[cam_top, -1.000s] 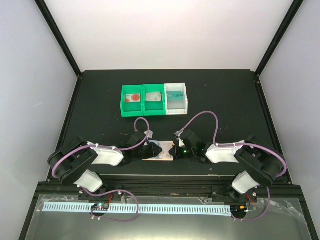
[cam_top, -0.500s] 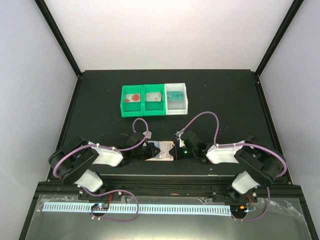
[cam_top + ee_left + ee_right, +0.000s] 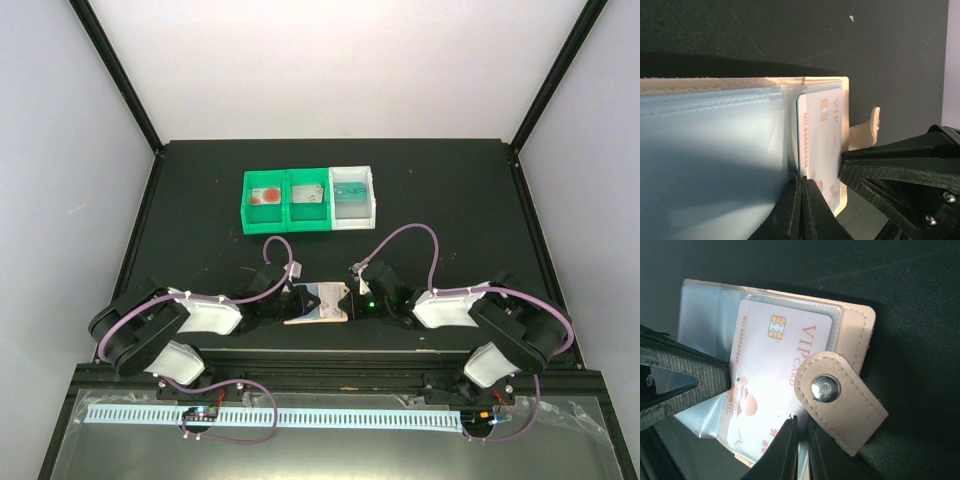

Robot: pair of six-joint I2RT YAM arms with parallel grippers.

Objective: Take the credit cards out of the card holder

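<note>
Tan card holder lay open near the table front edge. Left gripper was pinched on the white VIP card; right gripper narrowly clamped the holder's rim.

You had both arms low and angled inward, left gripper and right gripper each pinched tight.

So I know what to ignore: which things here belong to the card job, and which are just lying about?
Job: tan leather-like folding card holder; white VIP card in its clear sleeve; red-and-white card; grey card; teal card; green plastic bin; white plastic bin.
Lying about: white slotted strip.
</note>
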